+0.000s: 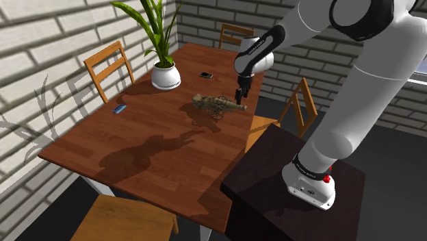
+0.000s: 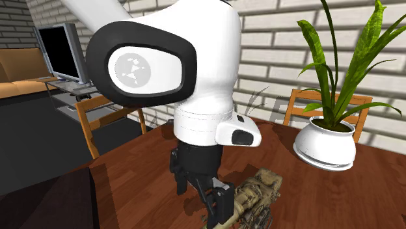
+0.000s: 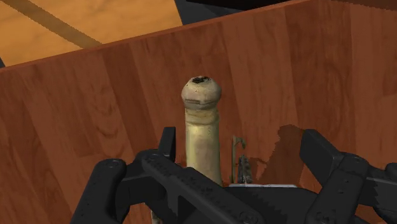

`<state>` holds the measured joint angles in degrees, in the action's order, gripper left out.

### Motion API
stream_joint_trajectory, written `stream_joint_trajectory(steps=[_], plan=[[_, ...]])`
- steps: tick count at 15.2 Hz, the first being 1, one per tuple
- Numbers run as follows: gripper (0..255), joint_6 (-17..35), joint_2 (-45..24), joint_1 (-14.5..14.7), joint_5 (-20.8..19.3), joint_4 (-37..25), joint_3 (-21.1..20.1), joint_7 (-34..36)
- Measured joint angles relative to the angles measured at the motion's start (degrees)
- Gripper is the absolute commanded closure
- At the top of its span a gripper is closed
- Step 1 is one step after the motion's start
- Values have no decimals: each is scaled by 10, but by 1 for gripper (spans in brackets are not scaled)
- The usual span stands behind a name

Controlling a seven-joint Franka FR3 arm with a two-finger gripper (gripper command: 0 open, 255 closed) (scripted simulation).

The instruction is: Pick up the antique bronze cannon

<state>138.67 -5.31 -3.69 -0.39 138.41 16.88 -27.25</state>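
Note:
The bronze cannon (image 1: 217, 104) stands on the brown wooden table (image 1: 137, 157), near the table's edge on the shoulder view's right. Its pale weathered barrel (image 3: 202, 133) points away from the hand and rises between my black fingers. My gripper (image 3: 242, 145) is open around the barrel; the barrel is close to one finger (image 3: 167, 143), and the other finger (image 3: 331, 162) stands well clear of it. In the shoulder view the gripper (image 1: 239, 97) hangs low at the cannon's muzzle end. The second exterior view has the gripper (image 2: 220, 207) right beside the cannon (image 2: 259, 194).
A white pot with a green plant (image 1: 165, 74) stands further back on the table, with a small dark object (image 1: 206, 75) near it and a small blue object (image 1: 120, 109) near the far side. Wooden chairs (image 1: 109, 67) ring the table. The dark stand (image 1: 294, 185) sits close by.

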Motion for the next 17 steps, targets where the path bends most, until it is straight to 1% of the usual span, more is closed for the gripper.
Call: stream_joint_trajectory(steps=[1, 4, 11, 12, 17], plan=[[0, 10, -28, -4, 9, -16, 0, -13], [0, 34, -77, -13, 25, -37, -2, -34], [0, 82, -133, -22, 49, -43, -14, -51], [255, 84, -135, -22, 50, -43, -15, -52], [255, 86, -138, -23, 52, -43, -15, -52]])
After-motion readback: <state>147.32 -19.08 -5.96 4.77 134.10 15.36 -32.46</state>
